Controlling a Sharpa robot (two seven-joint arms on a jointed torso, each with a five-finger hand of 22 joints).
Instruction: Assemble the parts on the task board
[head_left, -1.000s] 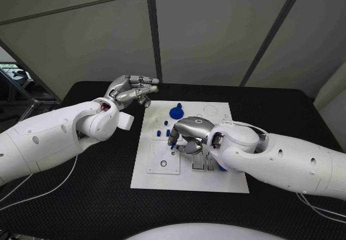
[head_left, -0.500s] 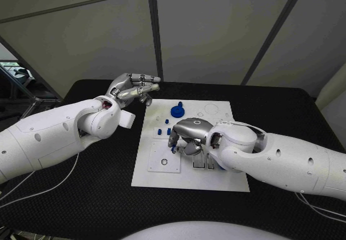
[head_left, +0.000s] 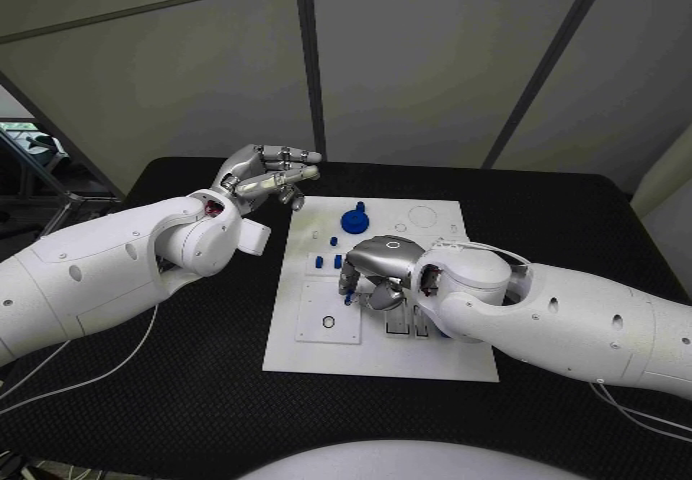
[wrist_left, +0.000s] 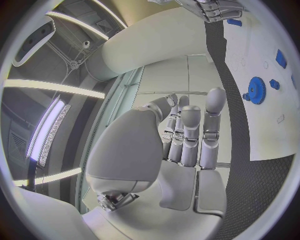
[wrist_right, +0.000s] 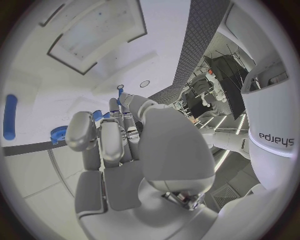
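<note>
The white task board (head_left: 433, 352) lies mid-table. My right hand (head_left: 378, 268) hangs over its middle, fingers pointing down, and pinches a small blue part (head_left: 346, 285) at its fingertips just above the board. In the right wrist view that blue part (wrist_right: 97, 116) sits between the thumb and a finger of the right hand (wrist_right: 119, 145). A blue gear (head_left: 355, 222) stands at the board's far side, and two small blue pegs (head_left: 315, 262) lie left of my right hand. My left hand (head_left: 267, 178) is raised off the board's far left corner, holding nothing, fingers apart.
Grey slotted fixtures (head_left: 405, 325) stand under my right forearm. A white inset plate (head_left: 329, 322) with a ring hole lies on the board's near left. The left wrist view shows the board (wrist_left: 269, 130) and gear (wrist_left: 256, 90). A long blue piece (wrist_right: 9, 123) lies on the board.
My right hand's fingertips with the small blue part have shifted slightly nearer along the board. The left hand stays raised in the same place.
</note>
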